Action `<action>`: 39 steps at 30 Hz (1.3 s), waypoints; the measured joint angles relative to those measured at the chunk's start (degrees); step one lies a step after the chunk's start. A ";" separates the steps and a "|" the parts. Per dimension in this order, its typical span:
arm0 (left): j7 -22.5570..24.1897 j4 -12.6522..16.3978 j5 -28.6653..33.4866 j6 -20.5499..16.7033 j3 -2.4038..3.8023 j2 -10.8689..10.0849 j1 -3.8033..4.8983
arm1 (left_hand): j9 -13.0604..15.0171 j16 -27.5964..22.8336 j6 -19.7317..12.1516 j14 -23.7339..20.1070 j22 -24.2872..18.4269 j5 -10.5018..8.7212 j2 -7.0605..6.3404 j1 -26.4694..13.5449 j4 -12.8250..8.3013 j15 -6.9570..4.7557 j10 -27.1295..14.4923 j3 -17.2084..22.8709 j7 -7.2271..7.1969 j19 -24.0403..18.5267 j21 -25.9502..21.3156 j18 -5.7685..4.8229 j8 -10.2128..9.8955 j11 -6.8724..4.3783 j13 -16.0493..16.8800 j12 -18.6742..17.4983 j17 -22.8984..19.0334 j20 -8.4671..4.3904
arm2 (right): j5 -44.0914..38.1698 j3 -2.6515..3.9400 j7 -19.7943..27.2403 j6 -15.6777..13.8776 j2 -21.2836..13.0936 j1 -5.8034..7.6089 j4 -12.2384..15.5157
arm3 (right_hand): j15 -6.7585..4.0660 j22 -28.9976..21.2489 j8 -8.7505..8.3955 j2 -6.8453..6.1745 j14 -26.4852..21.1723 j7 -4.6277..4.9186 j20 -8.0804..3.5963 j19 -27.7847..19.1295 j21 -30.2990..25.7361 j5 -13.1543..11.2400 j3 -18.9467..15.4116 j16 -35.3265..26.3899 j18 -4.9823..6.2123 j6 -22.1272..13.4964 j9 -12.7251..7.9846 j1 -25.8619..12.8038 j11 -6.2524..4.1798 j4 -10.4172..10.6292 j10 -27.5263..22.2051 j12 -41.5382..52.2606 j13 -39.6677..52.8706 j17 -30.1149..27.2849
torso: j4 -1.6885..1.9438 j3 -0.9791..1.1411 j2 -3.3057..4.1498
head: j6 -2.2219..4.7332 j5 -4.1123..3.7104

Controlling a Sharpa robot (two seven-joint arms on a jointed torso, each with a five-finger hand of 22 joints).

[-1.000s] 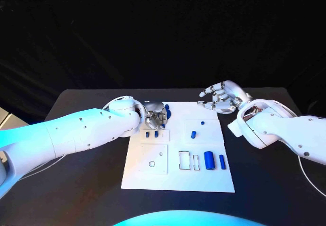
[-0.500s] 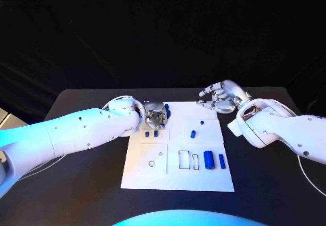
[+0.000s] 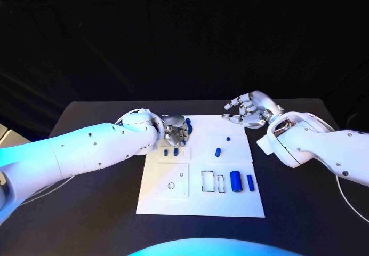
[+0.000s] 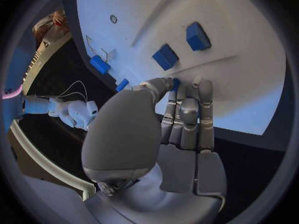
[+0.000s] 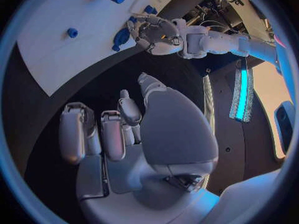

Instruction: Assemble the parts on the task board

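Almost nothing has changed in the last second. The left hand (image 3: 174,135) stays at the far left corner of the white task board (image 3: 175,200), with its fingers (image 4: 187,115) curled together and their tips down on the board, beside a long blue piece (image 3: 188,124). I cannot tell if they pinch this piece or only touch it. Two small blue blocks (image 3: 171,152) lie just in front of this hand, and they have not moved.

More to the right, a short blue peg (image 3: 219,152) and two blue cylinders (image 3: 242,182) rest on the board as before.

The right hand (image 3: 249,111) still hovers past the far right corner of the board, above the black desk (image 3: 92,213), with fingers loosely curled and empty.

I judge that the left hand is busy with a slow placing or pressing, so the assembly is not advancing visibly.
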 measured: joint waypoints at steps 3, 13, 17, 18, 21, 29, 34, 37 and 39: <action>0.13 -0.02 -0.01 -0.06 -0.01 0.04 -0.01 | -0.04 0.78 1.01 1.02 0.50 -0.54 0.31 0.31 -1.01 -0.41 1.04 0.53 0.01 -0.22 0.78 0.00 -0.06 -0.23 -0.35 0.01 1.09 -0.22 | 0.00 0.00 0.00 0.02 0.00 0.00 0.00 | 0.00 0.00 0.00 0.00 0.00 0.00 0.00 0.00 0.00 0.00 0.00 0.00 0.00 0.00 0.00 0.00 0.00 0.00 0.00 0.00 0.00 0.00 | 0.01 -0.03 0.01 | -0.02 -0.03; 1.23 0.46 0.63 -0.80 -0.17 -0.53 -0.22 | 0.13 1.66 2.25 2.41 2.27 -0.60 0.89 -0.30 -1.61 -0.68 2.13 1.02 -0.26 0.34 2.22 0.00 -0.19 -0.73 -0.26 -0.04 3.17 -0.69 | -0.01 0.00 -0.02 0.07 0.09 0.00 -0.07 | 0.00 -0.01 0.00 0.00 0.00 0.00 0.00 0.00 0.00 0.00 0.00 0.00 0.00 0.00 -0.01 0.00 0.00 0.00 0.00 0.00 0.00 -0.01 | -0.04 -0.01 0.00 | 0.15 0.01; 1.70 1.35 1.80 -1.31 0.09 -1.67 -0.43 | 0.16 1.99 2.69 2.68 2.82 -0.65 1.12 -0.55 -1.62 -0.83 2.45 1.02 -0.19 0.74 2.73 0.00 -0.22 -0.66 -0.29 -0.10 3.61 -0.70 | -0.01 0.00 -0.02 0.07 0.09 0.00 -0.11 | 0.00 -0.01 0.00 0.00 0.00 0.00 0.00 0.00 -0.28 0.00 0.00 -0.22 0.00 0.00 0.05 0.00 0.00 0.00 0.00 0.00 -0.07 -0.01 | -0.03 -0.01 -0.01 | 0.27 0.01; 1.79 1.60 2.11 -1.41 0.24 -2.01 -0.44 | 0.18 1.99 2.75 3.01 2.87 -0.67 1.12 -0.55 -1.62 -0.87 2.55 1.02 -0.13 0.74 2.73 0.00 -0.22 -0.74 -0.29 -0.10 3.67 -0.70 | -0.01 0.00 -0.02 0.07 0.09 0.00 -0.12 | 0.00 -0.01 0.00 0.00 0.00 0.00 0.00 0.00 -0.28 0.00 0.00 -0.22 0.00 0.00 0.04 0.00 0.00 0.00 0.00 0.00 -0.07 -0.01 | -0.02 -0.01 -0.03 | 0.29 0.00; 2.03 2.45 3.25 -1.80 0.94 -3.21 -0.43 | 0.24 1.99 2.75 3.06 2.94 -0.68 1.12 -0.55 -1.77 -0.82 2.55 0.86 -0.13 1.08 2.73 0.01 -0.22 -0.73 -0.29 -0.10 3.78 -0.71 | -0.01 0.00 -0.02 0.07 0.06 0.00 -0.13 | 0.00 -0.02 0.00 0.00 0.00 0.00 0.00 0.00 -0.28 0.00 0.00 -0.22 0.00 0.00 0.04 0.00 0.00 0.00 0.00 0.00 -0.07 -0.01 | -0.01 -0.01 -0.06 | 0.30 -0.03; 2.31 5.12 6.00 -2.38 2.42 -6.94 -0.37 | 0.26 2.21 2.96 3.27 3.28 -0.68 0.81 -0.86 -1.93 -1.02 2.95 1.02 -0.34 1.15 3.06 0.01 -0.23 -0.74 -0.31 -0.10 4.05 -0.70 | -0.01 -0.01 -0.01 0.07 -0.16 0.00 -0.16 | 0.00 -0.02 0.00 0.00 0.00 0.00 0.00 0.00 -0.28 0.00 0.00 -0.22 0.00 0.00 0.04 0.00 0.00 0.00 0.00 0.00 -0.07 -0.01 | 0.09 0.00 -0.08 | 0.33 -0.14; 2.33 5.98 7.20 -2.54 2.65 -8.43 -0.37 | 0.25 2.21 2.96 3.27 3.35 -0.69 0.81 -0.86 -1.93 -1.02 2.94 1.02 -0.33 1.15 3.06 0.01 -0.23 -0.74 -0.36 -0.10 4.05 -0.70 | -0.01 -0.01 0.00 0.06 -0.32 -0.01 -0.15 | 0.00 -0.02 0.00 0.00 0.00 0.00 0.01 0.00 -0.28 0.00 0.00 -0.22 0.00 0.00 0.04 0.00 0.00 0.00 0.00 0.00 -0.06 -0.02 | 0.14 -0.03 -0.08 | 0.27 -0.18; 2.33 6.26 7.69 -2.55 2.72 -9.03 -0.39 | 0.25 2.21 2.96 3.27 3.35 -0.70 0.81 -0.86 -1.93 -1.02 2.94 1.02 -0.34 1.15 3.06 0.00 -0.23 -0.73 -0.37 -0.10 4.04 -0.70 | -0.01 -0.01 0.00 0.06 -0.38 -0.02 -0.13 | 0.00 -0.03 0.05 0.00 0.00 0.00 0.01 0.00 -0.28 0.00 0.00 -0.22 0.00 0.00 0.04 0.00 0.00 0.00 0.00 0.00 -0.18 -0.01 | 0.14 -0.04 -0.07 | 0.25 -0.15; 2.33 6.32 7.94 -2.54 2.74 -9.29 -0.39 | 0.25 2.21 2.96 3.27 3.35 -0.71 0.81 -0.86 -1.93 -1.02 2.94 1.02 -0.34 1.15 3.06 0.01 -0.23 -0.73 -0.37 -0.10 4.00 -0.70 | -0.01 -0.01 0.00 0.06 -0.40 -0.02 -0.13 | 0.00 -0.03 0.22 0.00 0.00 0.00 0.01 0.00 -0.28 0.00 0.00 -0.22 0.00 0.00 0.04 0.00 0.00 0.00 0.00 0.00 -0.24 0.02 | 0.14 -0.04 -0.05 | 0.25 -0.08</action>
